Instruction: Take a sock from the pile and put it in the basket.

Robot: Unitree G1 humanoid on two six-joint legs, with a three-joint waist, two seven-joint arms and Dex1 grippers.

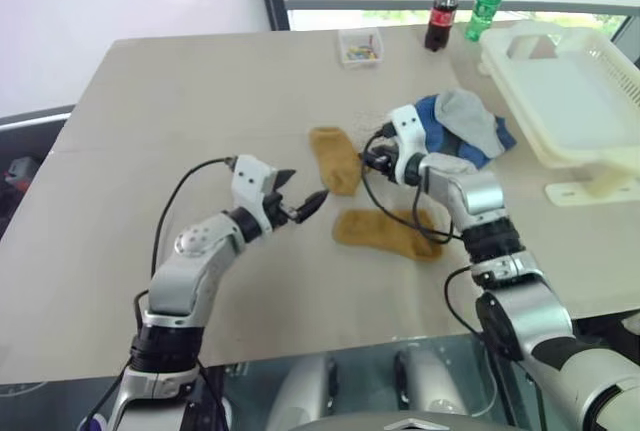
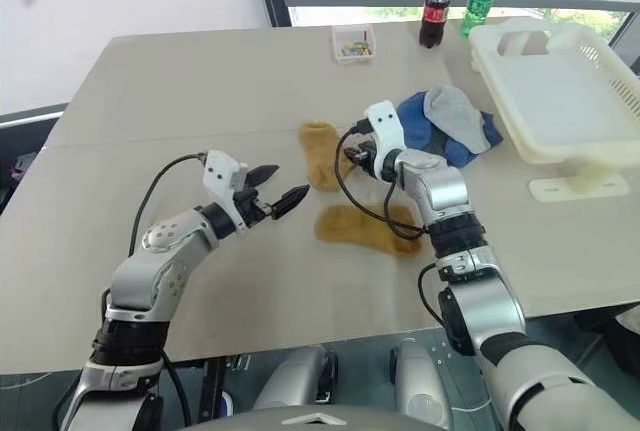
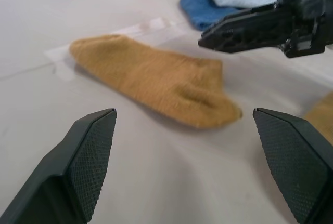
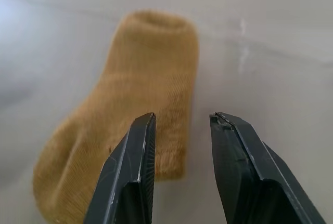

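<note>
The pile point(image 1: 465, 126) of blue and pale grey socks lies at the right of the table, beside the cream basket point(image 1: 570, 91) at the far right. Two mustard socks lie flat apart from it: one point(image 1: 335, 158) at mid-table, another point(image 1: 385, 233) nearer me. My right gripper point(image 1: 368, 159) stands open just over the right edge of the first mustard sock point(image 4: 140, 78), with nothing between its fingers. My left gripper point(image 1: 305, 188) is wide open and empty, pointing level at the same sock point(image 3: 156, 78) from its left side.
At the far edge stand a small clear box point(image 1: 360, 46), a cola bottle point(image 1: 441, 13) and a green bottle point(image 1: 484, 3). A white flat piece point(image 1: 590, 191) lies in front of the basket. Black cables loop from both wrists over the table.
</note>
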